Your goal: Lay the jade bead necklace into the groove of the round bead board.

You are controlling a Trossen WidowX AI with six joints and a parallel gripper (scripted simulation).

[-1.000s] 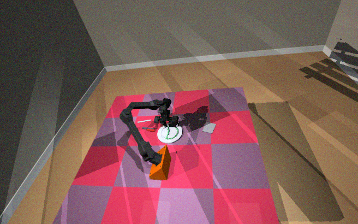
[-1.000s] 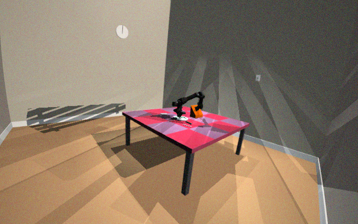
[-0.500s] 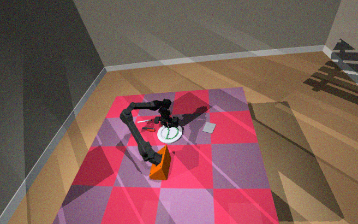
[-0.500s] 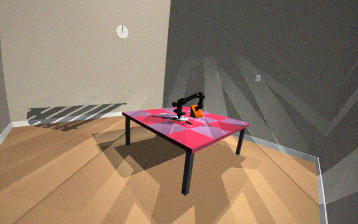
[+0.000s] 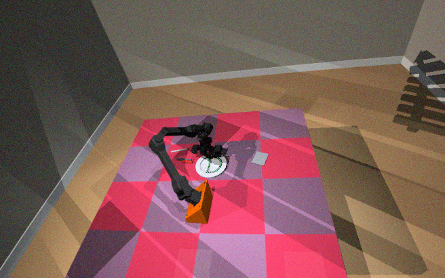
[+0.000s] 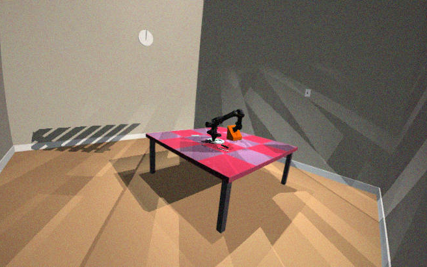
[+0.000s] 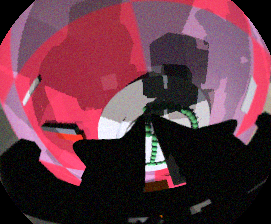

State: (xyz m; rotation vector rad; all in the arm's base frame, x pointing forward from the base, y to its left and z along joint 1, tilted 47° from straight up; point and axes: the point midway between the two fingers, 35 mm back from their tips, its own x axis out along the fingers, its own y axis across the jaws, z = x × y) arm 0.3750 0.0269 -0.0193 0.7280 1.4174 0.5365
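The round white bead board (image 5: 201,169) (image 7: 106,129) lies on the table. The green jade bead necklace (image 5: 221,164) (image 7: 154,150) lies on it in a D shape: one run curves round the right side, another crosses the middle. The left part of the ring groove shows no beads in the top view. My gripper (image 5: 211,157) (image 7: 147,117) points down, low over the board's far part, with its fingertips nearly together. Beads show just beyond and just below the tips, and the gripper looks shut on the necklace. The gripped beads are hidden by the fingers.
A grey square tile (image 5: 260,158) (image 7: 249,95) lies right of the board. A thin white stick (image 5: 179,150) (image 7: 32,91) and an orange and dark tool (image 5: 186,161) (image 7: 71,136) lie to its left. The arm's orange base (image 5: 200,209) (image 6: 234,133) stands near the board.
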